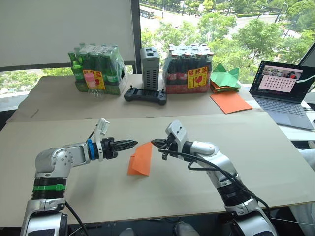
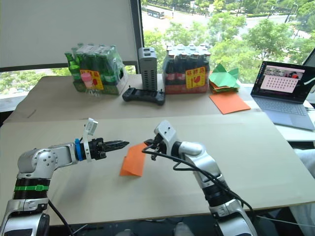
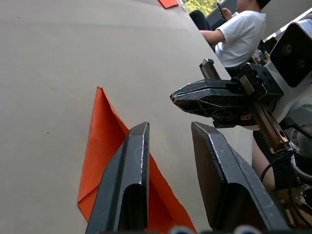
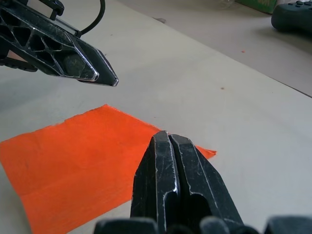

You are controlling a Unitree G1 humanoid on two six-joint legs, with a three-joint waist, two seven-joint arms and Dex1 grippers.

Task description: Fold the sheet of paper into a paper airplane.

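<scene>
While the two arms face each other low over the beige table (image 1: 256, 162), we see the sheet of paper (image 1: 141, 158) lying between them near the middle of the surface, folded into a narrow orange slab that looks doubled along one long edge. Its far corner lies on the table below our right gripper (image 1: 156, 142), whose black fingers (image 4: 168, 185) are pressed tight together with no gap between them; their tips hover clear above the paper, neither holding nor touching that corner. In the right wrist view the orange paper (image 4: 83, 156) spreads flat on the table under and beyond those closed fingers.

Our left gripper (image 1: 132, 143) hovers just beside the sheet's upper edge, pointing at the right gripper, tips near but apart. The left wrist view shows its two fingers (image 3: 129, 185) spread, with a clear gap and nothing between them, the folded paper (image 3: 105, 156) lying on the table beneath, and the other gripper's closed tip opposite.

Along the far side of the table we note a shrink-wrapped pack of green bottles (image 1: 97, 69), a grey upright box (image 1: 150, 68), a black handheld controller (image 1: 145, 94), a pack of dark bottles (image 1: 189, 69), a pile of green folded papers (image 1: 225, 77) and a smooth orange sheet (image 1: 230, 102). An open laptop (image 1: 281, 88) sits at the right. A person in a white shirt (image 3: 239, 36) appears in the left wrist view.
</scene>
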